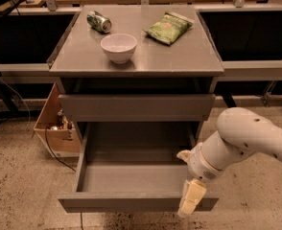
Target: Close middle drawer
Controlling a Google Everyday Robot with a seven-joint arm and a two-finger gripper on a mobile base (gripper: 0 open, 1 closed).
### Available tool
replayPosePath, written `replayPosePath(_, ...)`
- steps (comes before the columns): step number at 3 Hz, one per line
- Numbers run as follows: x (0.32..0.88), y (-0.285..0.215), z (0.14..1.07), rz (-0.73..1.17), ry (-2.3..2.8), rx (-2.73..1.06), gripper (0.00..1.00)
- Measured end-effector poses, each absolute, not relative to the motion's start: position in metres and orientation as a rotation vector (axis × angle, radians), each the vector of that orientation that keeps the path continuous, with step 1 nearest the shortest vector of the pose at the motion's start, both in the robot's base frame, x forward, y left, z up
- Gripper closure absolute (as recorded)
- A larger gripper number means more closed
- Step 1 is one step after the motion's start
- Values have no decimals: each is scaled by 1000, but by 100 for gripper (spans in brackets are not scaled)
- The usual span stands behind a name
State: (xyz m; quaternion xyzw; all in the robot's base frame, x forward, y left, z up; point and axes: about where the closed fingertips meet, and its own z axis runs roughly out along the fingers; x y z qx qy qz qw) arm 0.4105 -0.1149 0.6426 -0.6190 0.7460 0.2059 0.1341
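The middle drawer (122, 202) of the grey cabinet is pulled far out toward me, and its bare grey floor (131, 176) shows with nothing in it. The uppermost drawer (136, 107) above it sits nearly flush. My gripper (188, 202), cream-coloured on a white arm (246, 138), hangs pointing down at the right end of the open drawer's front panel, overlapping its top edge. Whether it touches the panel cannot be told. The lowest drawer is hidden below the open one.
On the cabinet top (179, 56) stand a white bowl (118, 47), a tipped drink can (99, 21) and a green snack bag (169, 27). An open cardboard box (52, 123) sits on the floor left of the cabinet. Dark shelving runs behind.
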Motion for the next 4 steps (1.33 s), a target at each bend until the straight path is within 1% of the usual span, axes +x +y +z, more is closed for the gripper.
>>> replayPosePath(1,409,-110,630,627,2152,-1772,0)
replayPosePath(3,432,-72,529,749,2091,-1687,0)
replayPosePath(4,455,-51,482,785,2024,-1666,0)
